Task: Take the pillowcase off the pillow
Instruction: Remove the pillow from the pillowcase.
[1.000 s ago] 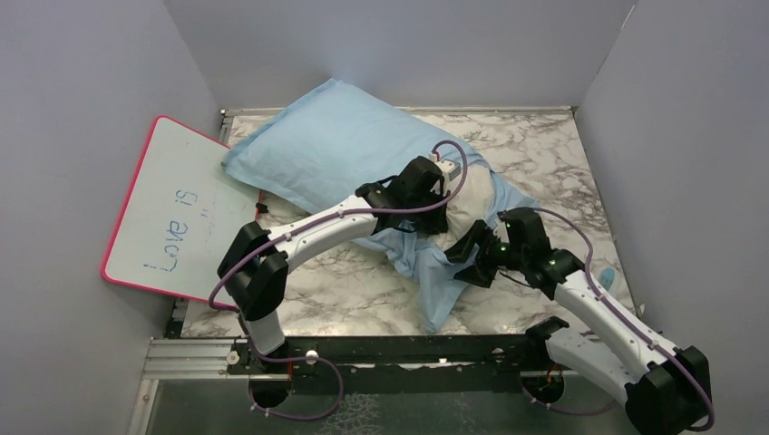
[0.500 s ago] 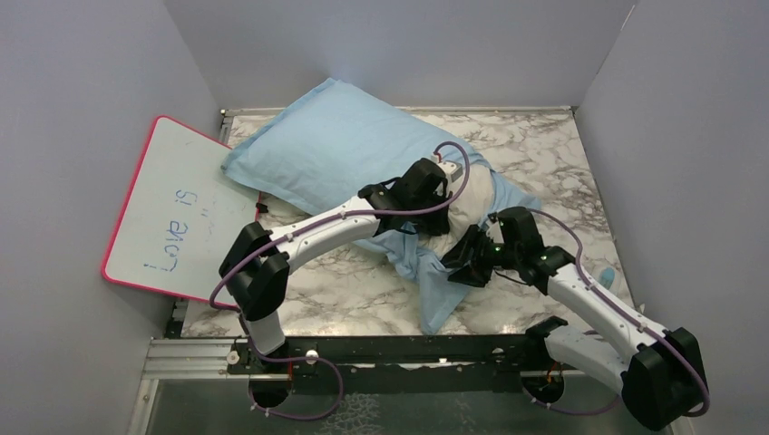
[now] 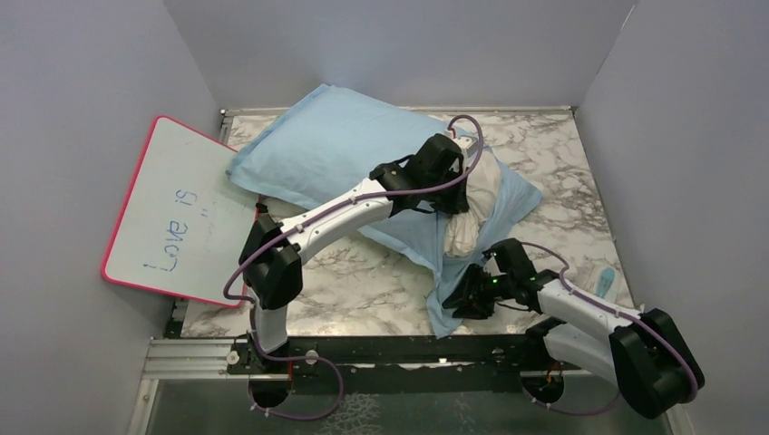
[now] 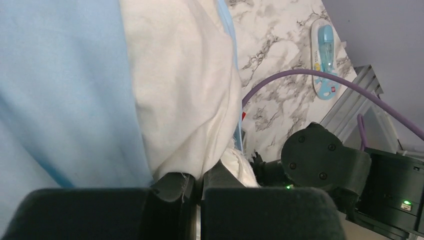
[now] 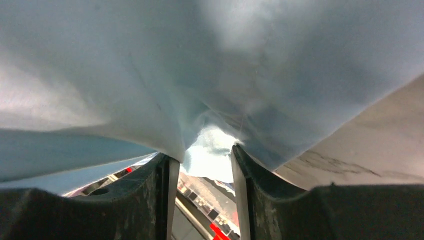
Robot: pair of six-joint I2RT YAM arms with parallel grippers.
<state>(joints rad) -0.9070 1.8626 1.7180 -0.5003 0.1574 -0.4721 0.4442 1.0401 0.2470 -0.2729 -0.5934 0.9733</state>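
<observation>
The left gripper [image 4: 198, 181] is clamped tight on the pillow [image 3: 467, 227], pinching the bare white end that pokes out of the pillowcase [image 3: 345, 149], mid-table [image 3: 354, 285] and toward the back. The right gripper [image 5: 201, 162] sits low by the near edge, at the loose blue hem trailing off the pillow. Its jaws are partly apart with a bunch of that cloth between them, and whether it actually bites, I can't tell.
</observation>
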